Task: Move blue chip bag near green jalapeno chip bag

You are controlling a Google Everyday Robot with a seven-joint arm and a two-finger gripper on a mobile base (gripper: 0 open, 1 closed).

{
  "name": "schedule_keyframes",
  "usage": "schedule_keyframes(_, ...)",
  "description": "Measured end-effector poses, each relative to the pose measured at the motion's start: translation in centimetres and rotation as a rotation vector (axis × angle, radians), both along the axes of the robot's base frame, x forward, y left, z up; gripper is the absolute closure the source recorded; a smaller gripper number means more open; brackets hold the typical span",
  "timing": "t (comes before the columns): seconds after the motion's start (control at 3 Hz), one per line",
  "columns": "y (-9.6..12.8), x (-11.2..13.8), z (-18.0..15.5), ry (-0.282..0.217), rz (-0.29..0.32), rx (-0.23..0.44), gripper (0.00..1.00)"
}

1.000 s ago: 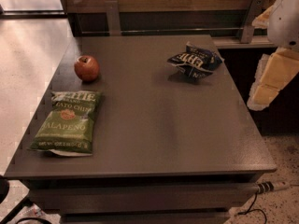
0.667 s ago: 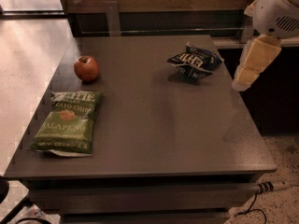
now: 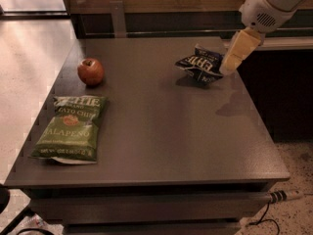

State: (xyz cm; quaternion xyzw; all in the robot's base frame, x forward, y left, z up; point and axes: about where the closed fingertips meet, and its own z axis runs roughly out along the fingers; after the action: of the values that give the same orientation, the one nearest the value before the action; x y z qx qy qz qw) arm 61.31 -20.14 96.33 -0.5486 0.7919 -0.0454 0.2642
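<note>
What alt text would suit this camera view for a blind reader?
The robot's gripper hangs at the right edge of a blue chip bag, far right on a dark table. A green jalapeno chip bag lies front left, a red apple behind it.

A red apple (image 3: 91, 71) sits near the left edge of a dark grey table (image 3: 161, 131); a cable (image 3: 279, 196) trails below its front right corner, over speckled floor (image 3: 299, 217).
</note>
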Motion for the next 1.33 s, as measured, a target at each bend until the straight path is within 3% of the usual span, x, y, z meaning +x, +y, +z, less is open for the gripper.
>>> schedule_keyframes(0.67,1.9,5.4,-4.9,0.044,-0.011,0.152,0.00)
schedule_keyframes(1.33,4.2,8.6,-9.7,0.111,-0.010,0.287,0.00)
